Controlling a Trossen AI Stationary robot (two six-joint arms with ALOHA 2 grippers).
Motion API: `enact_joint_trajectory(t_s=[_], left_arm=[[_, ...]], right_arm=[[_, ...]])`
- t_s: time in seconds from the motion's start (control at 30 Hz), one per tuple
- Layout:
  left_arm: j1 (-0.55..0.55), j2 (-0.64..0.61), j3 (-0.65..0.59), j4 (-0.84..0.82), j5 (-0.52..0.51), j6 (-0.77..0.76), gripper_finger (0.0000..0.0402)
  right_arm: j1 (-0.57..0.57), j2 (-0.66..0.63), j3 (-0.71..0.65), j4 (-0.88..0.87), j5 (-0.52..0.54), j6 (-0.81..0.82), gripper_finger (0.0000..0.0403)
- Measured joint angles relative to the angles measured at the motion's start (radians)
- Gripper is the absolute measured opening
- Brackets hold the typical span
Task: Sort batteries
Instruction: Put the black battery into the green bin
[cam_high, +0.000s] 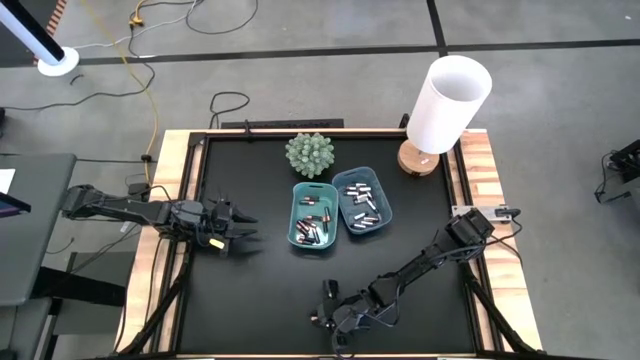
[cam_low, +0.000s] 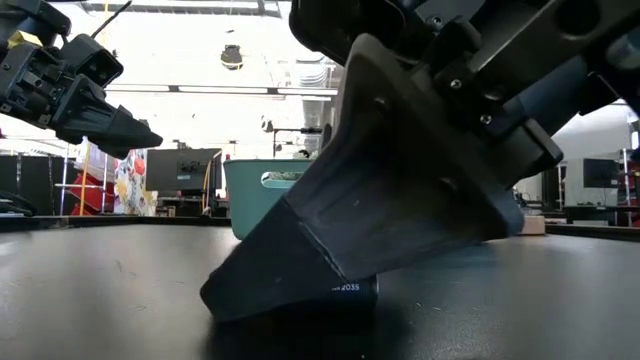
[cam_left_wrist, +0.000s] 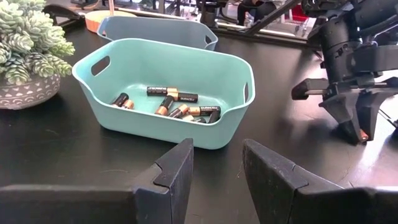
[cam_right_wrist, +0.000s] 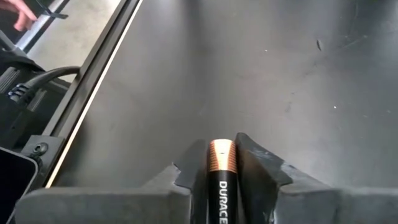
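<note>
1. The left pincer (cam_high: 243, 229) hangs above the black table (cam_high: 250, 300) at its left side, its two dark fingers (cam_left_wrist: 177, 171) apart with nothing between them, pointed toward the trays.
2. A spiky green potted plant (cam_high: 309, 155) stands at the table's far middle, just behind the trays.
3. The left teal tray (cam_high: 314, 216) holds dark, copper-ended batteries (cam_left_wrist: 173, 102) lying loose on its floor.
4. Touching it on the right, the second teal tray (cam_high: 362, 203) holds mostly silvery batteries (cam_high: 360, 205).
5. The right pincer (cam_high: 328, 310) is low at the table's near middle, tips at the surface, clamped on a single copper-topped Duracell battery (cam_right_wrist: 222, 177) that lies lengthwise between its fingers (cam_right_wrist: 261, 163); in the low view the battery's dark end (cam_low: 350, 292) shows under the finger, resting on the table.
6. A white cylindrical lamp (cam_high: 447, 105) on a wooden base stands at the table's far right corner.
</note>
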Motion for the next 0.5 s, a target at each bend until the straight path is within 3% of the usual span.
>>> enact_joint_trajectory(t_s=[0.33, 0.5], left_arm=[[0.0, 0.0, 0.0, 0.0, 0.0, 0.0, 0.0136], [0.0, 0.0, 0.0, 0.0, 0.0, 0.0, 0.0136]], right_arm=[[0.001, -0.003, -0.003, -0.003, 0.046, -0.002, 0.0104], [0.002, -0.047, -0.008, -0.021, 0.074, -0.092, 0.0077]])
